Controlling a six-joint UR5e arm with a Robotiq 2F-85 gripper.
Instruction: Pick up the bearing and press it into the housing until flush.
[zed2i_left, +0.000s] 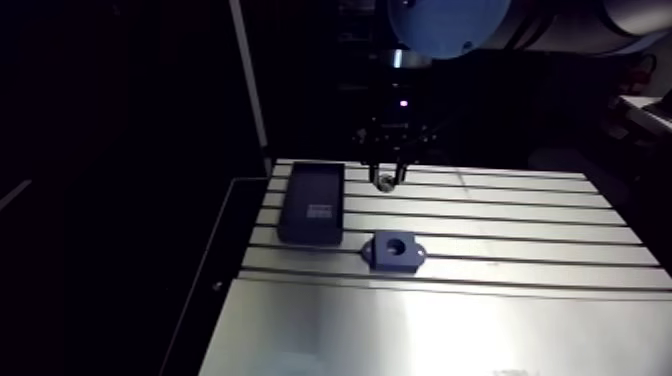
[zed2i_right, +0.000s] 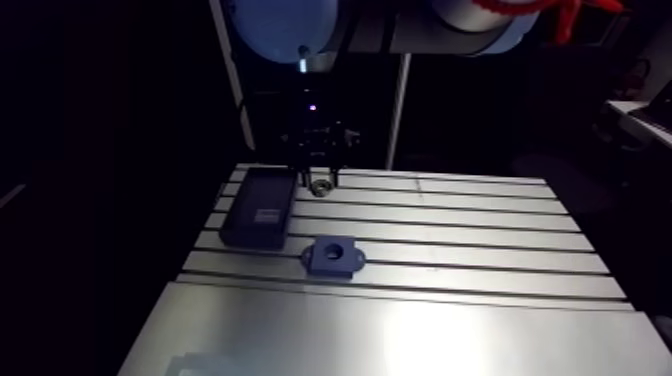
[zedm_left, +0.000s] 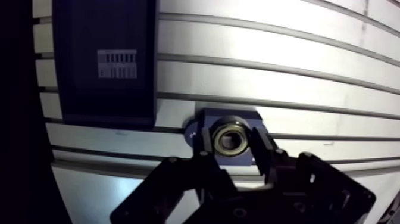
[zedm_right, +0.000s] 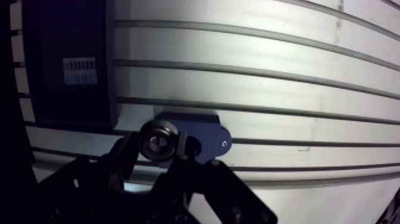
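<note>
The bearing (zedm_left: 230, 137), a small metal ring with a dark bore, is pinched between the two fingers of my gripper (zedm_left: 230, 140), which is shut on it. In the arm view the gripper (zed2i_left: 386, 181) hangs above the far part of the table with the shiny bearing (zed2i_left: 385, 183) at its tips. The housing (zed2i_left: 392, 251), a dark blue block with a round bore and two side ears, lies on the table nearer the front than the gripper. In the wrist view the housing (zedm_right: 205, 136) shows under and behind the held bearing.
A dark rectangular tray (zed2i_left: 313, 203) with a pale label lies left of the housing, close to the table's left edge (zed2i_left: 240, 262). The slotted aluminium table (zed2i_left: 520, 230) stretches bare to the right and front.
</note>
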